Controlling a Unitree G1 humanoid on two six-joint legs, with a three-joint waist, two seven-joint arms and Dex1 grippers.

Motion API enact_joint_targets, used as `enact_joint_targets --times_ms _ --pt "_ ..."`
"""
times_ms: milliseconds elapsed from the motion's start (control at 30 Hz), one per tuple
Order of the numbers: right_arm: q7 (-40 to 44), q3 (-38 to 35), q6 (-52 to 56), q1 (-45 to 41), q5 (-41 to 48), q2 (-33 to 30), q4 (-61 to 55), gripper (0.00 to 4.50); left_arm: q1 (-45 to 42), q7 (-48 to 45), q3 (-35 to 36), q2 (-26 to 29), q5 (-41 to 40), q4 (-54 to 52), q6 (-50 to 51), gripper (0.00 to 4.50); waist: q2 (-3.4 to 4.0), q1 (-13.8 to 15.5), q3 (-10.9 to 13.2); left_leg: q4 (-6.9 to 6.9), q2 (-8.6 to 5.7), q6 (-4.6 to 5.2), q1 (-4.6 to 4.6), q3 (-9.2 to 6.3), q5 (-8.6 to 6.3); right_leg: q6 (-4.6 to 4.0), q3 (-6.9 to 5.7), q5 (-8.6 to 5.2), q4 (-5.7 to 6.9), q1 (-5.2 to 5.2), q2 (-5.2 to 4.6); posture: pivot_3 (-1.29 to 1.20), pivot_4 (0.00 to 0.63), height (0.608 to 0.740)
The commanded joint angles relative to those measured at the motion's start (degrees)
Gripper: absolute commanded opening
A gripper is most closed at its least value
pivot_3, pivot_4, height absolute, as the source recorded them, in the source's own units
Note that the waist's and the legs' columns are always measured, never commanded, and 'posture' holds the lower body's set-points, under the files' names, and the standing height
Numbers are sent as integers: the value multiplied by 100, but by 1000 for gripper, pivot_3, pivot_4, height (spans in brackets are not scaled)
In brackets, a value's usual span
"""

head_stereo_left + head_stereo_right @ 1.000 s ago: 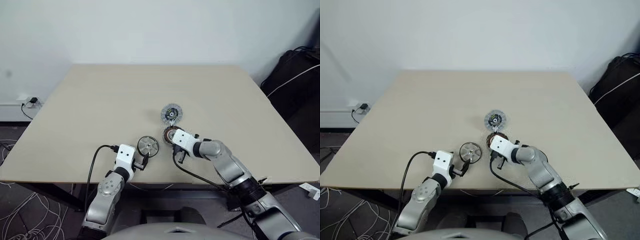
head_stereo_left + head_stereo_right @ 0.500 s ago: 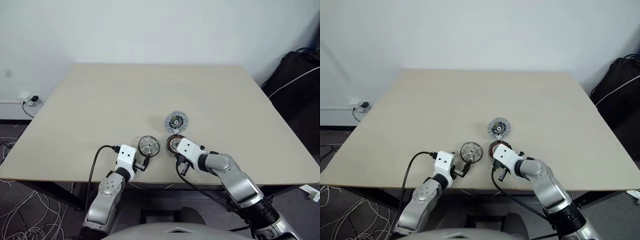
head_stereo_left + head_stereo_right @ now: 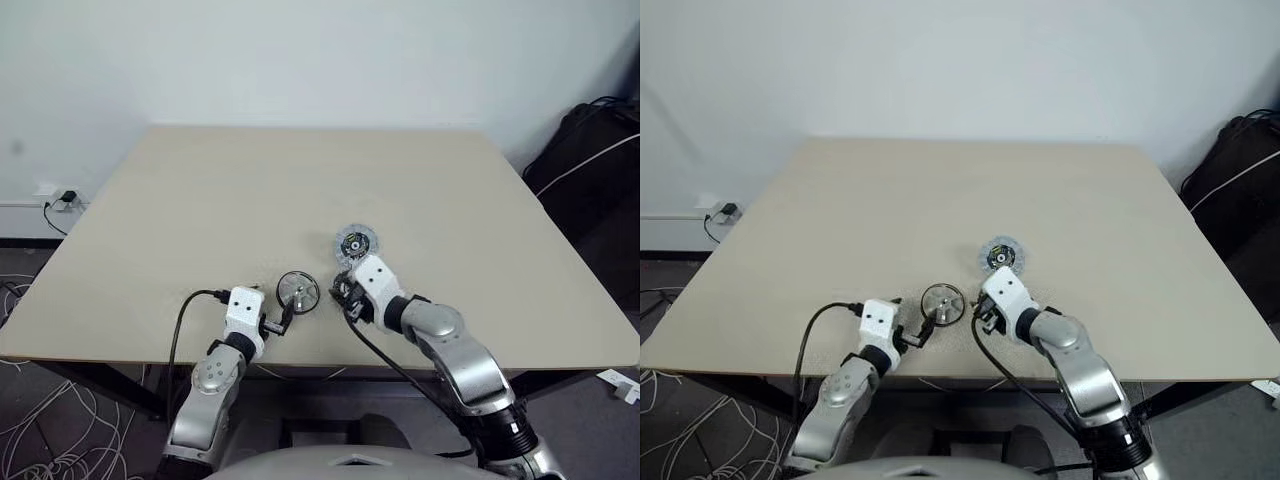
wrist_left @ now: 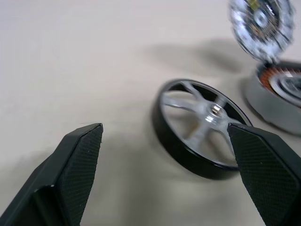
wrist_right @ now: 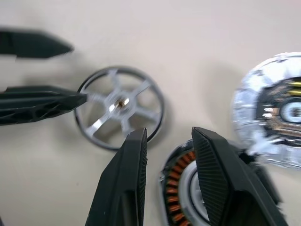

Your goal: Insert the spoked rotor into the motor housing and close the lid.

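Dark-rimmed spoked rotor [image 4: 200, 128], shiny silver spokes and hub

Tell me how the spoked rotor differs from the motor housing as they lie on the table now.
The spoked rotor is an open wheel with a thin dark rim and silver spokes; the motor housing is a grey shell ringed with copper-brown coils. The rotor lies beside the open left gripper; the housing lies under the right gripper, whose fingers are empty. Both are round, similar in width, lying flat and apart on the table.
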Motion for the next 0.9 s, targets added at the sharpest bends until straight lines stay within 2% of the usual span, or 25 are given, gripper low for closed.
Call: enact_joint_targets --times_ms 33,167,600,900 --pt "-238 -291 -56 139 217 98 -491 1627 -69 -143 377 -291 -1055 -470 659 4500 -1 0 1 0 1 0 0 -1 0 0 -1 0 1 0 0 0 0 740" --pt "-462 -369 -1 383 327 169 -706 1627 -207 -235 503 -235 -1307 -425 1034 4500 0 -14 0 0 2 0 2 -3 0 25 -5 -15 6 1 4 0 0 740" --pt "-733 -421 -55 1344 600 119 -1176 1627 -774 -223 780 -340 -1961 53 2229 4500 -3 -31 0 14 -1 1 4 -3 1 27 -5 -15 6 12 10 0 0 740" --pt "-928 -582 -90 1656 696 83 -1316 1627 -1164 -421 1048 -481 -2321 601 2462 4500 -2 -33 -2 14 2 1 8 -4 1 29 -5 -15 8 14 8 0 0 740"
